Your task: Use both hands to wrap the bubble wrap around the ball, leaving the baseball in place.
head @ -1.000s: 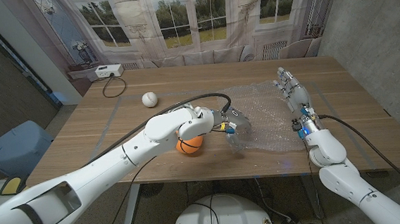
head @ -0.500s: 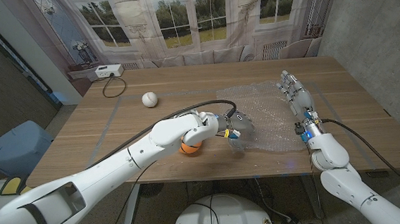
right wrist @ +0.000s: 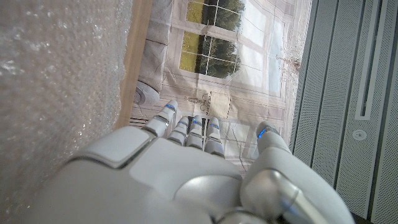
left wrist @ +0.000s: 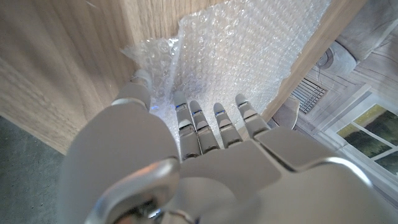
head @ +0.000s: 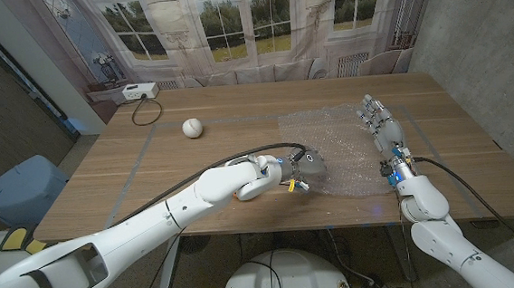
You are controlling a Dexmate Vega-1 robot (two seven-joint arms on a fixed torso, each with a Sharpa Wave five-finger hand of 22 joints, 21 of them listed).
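The bubble wrap [head: 334, 148] lies spread on the right half of the wooden table [head: 219, 119], its near left corner bunched up where the left hand [head: 306, 169] reaches it. In the head view that hand sits at the wrap's near left edge, and the left wrist view shows its fingers [left wrist: 198, 121] laid out nearly straight on the plastic with a crumpled fold [left wrist: 152, 56] just beside the thumb; whether any of the sheet is actually pinched cannot be told. An orange ball [head: 243, 192] is mostly hidden under the left forearm, just left of the wrap, with only a sliver visible. The white baseball [head: 191, 127] rests on bare wood farther back and to the left, well apart from the sheet. The right hand [head: 381, 123] stands at the wrap's right edge with its fingers apart and extended, holding nothing, as the right wrist view also shows [right wrist: 155, 168]
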